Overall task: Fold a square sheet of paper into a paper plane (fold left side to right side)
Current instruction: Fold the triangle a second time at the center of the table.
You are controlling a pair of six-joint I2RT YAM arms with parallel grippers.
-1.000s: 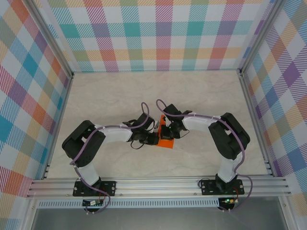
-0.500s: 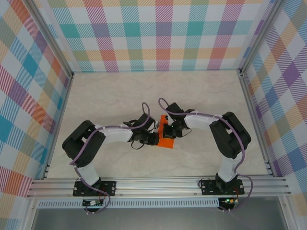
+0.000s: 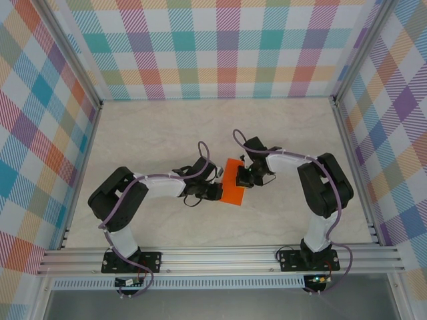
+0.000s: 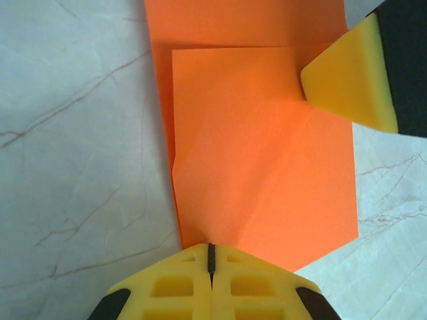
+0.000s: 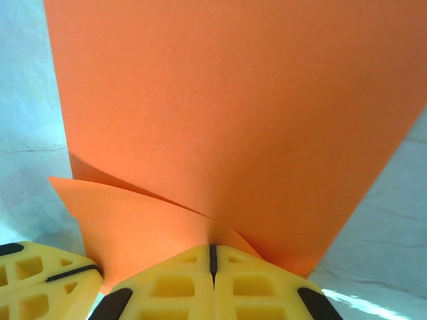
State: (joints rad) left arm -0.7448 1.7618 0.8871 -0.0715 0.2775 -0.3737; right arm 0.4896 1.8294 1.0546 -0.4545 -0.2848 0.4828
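While left gripper and right gripper, jaws together on both, are pressing folded orange paper at table centre, top flap is bulging; uneven pressure is risking skewed crease or slipping.

Matt paper, smooth marbled table

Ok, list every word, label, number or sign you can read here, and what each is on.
None to read. The paper is plain orange, the left gripper and right gripper show bare yellow, and the table and walls carry only pattern.
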